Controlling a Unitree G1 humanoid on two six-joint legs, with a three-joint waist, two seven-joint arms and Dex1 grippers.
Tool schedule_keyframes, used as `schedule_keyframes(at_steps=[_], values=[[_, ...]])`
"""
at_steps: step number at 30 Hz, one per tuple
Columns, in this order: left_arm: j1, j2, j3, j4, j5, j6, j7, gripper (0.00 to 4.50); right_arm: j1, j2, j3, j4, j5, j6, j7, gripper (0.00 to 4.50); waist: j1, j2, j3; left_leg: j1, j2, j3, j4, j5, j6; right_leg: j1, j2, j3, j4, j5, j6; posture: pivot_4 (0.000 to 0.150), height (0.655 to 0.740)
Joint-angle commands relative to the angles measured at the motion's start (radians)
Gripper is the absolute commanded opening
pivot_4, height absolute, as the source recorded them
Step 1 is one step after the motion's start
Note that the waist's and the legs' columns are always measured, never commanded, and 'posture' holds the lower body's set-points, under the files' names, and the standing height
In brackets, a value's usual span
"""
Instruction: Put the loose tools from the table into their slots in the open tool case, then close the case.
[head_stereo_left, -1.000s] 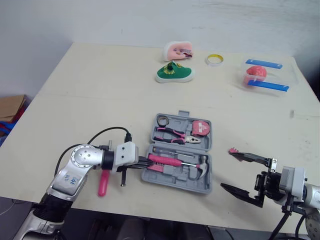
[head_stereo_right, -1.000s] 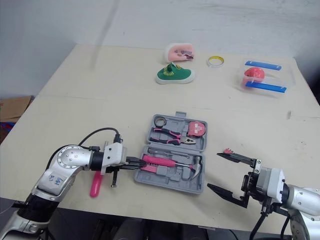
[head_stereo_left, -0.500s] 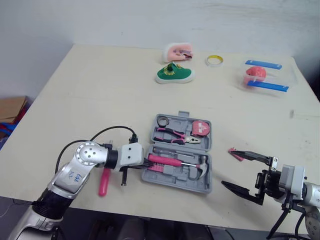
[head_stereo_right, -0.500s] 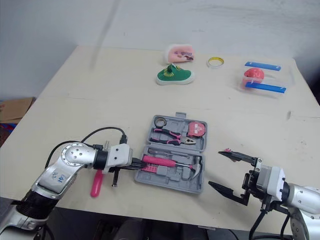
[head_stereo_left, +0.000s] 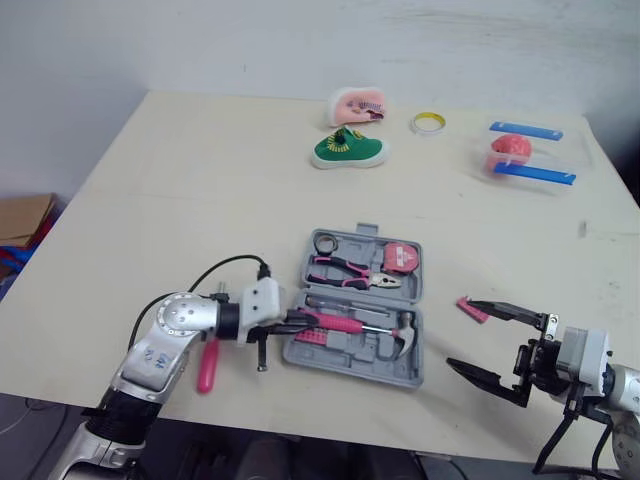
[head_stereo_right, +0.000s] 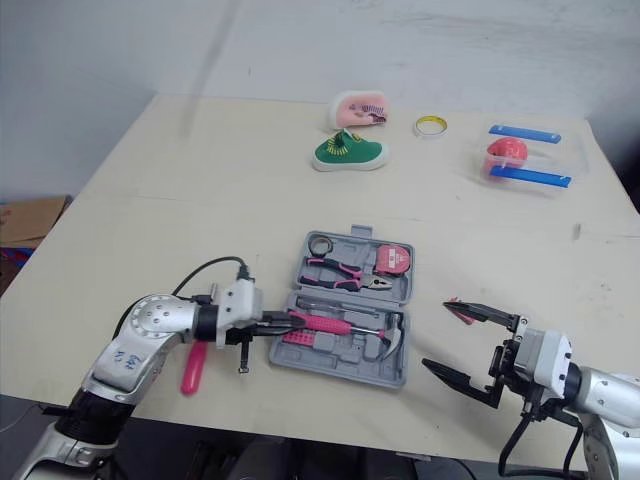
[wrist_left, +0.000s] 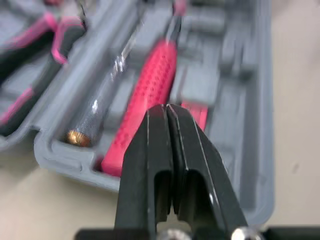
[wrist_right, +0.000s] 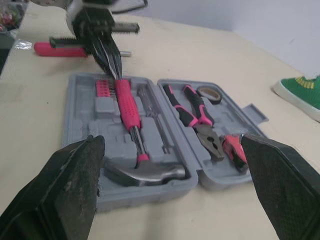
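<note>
A pale desk (head_stereo_left: 200, 200) seen from above. An open grey tool case (head_stereo_left: 345, 358) lies near the middle of the front edge, both halves flat. At the far right corner sits a clear box (head_stereo_left: 525, 155) with blue clips.

The right gripper (head_stereo_left: 459, 332) hovers over the front right corner, beside the case but apart from it, its two black fingers spread wide and holding nothing. The left gripper (head_stereo_left: 308, 322) reaches in from the front left, fingers pressed together on nothing, tips over the butt of the pink handle of a hammer (head_stereo_left: 355, 326) that lies in the case's front half.

A green shoe (head_stereo_left: 347, 150) and a pink shoe (head_stereo_left: 358, 103) sit near the far edge.

Pliers (head_stereo_left: 355, 272) and a tape measure (head_stereo_left: 402, 257) fill the rear half.

A loose pink tool (head_stereo_left: 207, 365) lies near the front left edge, partly under the left arm.

A yellow ring (head_stereo_left: 430, 121) rests by the far edge. A small pink piece (head_stereo_left: 470, 309) lies just beside the right gripper's upper finger.
</note>
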Motion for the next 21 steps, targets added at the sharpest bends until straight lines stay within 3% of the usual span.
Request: schedule_keyframes(at_steps=[1,4,7,9,12,15,18,21], values=[[0.041,0.04,0.148,-0.03,-0.101,-0.011,-0.015,1.26,0.039,-0.029,-0.099,0.031,0.035,0.043,-0.018,4.5,-0.001,0.0,0.0,0.0,0.0,0.0,0.0,0.0,0.0,0.0,0.0,0.0,0.0,0.0,0.0,0.15,0.74],[0.084,0.105,0.27,0.049,-0.099,-0.033,-0.002,2.81,0.042,-0.014,-0.172,0.111,0.023,0.032,-0.063,4.5,-0.001,0.0,0.0,0.001,0.0,0.0,0.0,0.0,0.0,0.001,0.0,0.0,-0.001,0.0,0.0,0.15,0.74],[0.108,0.159,0.456,0.245,-0.098,-0.089,0.055,4.25,0.057,0.003,-0.252,0.23,-0.023,-0.056,-0.094,4.5,-0.003,-0.001,0.001,0.001,0.0,0.0,-0.001,0.0,0.001,0.001,0.0,0.0,-0.001,0.0,0.0,0.15,0.74],[0.121,0.189,0.542,0.357,-0.096,-0.123,0.083,4.41,0.065,0.011,-0.301,0.293,-0.035,-0.084,-0.127,4.5,-0.005,-0.001,0.001,0.002,0.0,0.0,-0.002,-0.002,0.004,0.0,0.0,0.0,-0.001,0.0,-0.001,0.15,0.74],[0.173,0.24,0.659,0.544,-0.078,-0.194,0.119,4.41,0.095,-0.015,-0.395,0.432,-0.121,-0.018,-0.309,4.5,-0.012,-0.001,0.001,0.001,0.0,0.001,-0.004,-0.002,0.004,0.0,-0.002,0.0,-0.004,0.0,-0.001,0.15,0.74],[0.238,0.283,0.725,0.656,-0.079,-0.222,0.111,4.41,0.12,-0.047,-0.446,0.547,-0.139,-0.098,-0.289,4.5,-0.02,-0.002,0.001,0.001,-0.002,0.002,-0.006,-0.003,0.005,0.0,-0.004,0.0,-0.006,0.0,-0.001,0.15,0.74],[0.28,0.289,0.767,0.696,-0.086,-0.252,0.122,4.41,0.132,-0.059,-0.471,0.63,-0.149,-0.136,-0.303,4.5,-0.025,-0.003,0.002,0.002,-0.001,0.002,-0.008,-0.004,0.007,0.0,-0.004,0.0,-0.006,0.0,-0.001,0.15,0.74],[0.303,0.279,0.788,0.692,-0.094,-0.261,0.141,4.41,0.148,-0.078,-0.489,0.69,-0.22,-0.076,-0.455,4.5,-0.028,-0.005,0.001,0.005,-0.001,0.001,-0.012,-0.003,0.005,0.0,-0.004,0.0,-0.004,0.0,-0.001,0.15,0.74]])
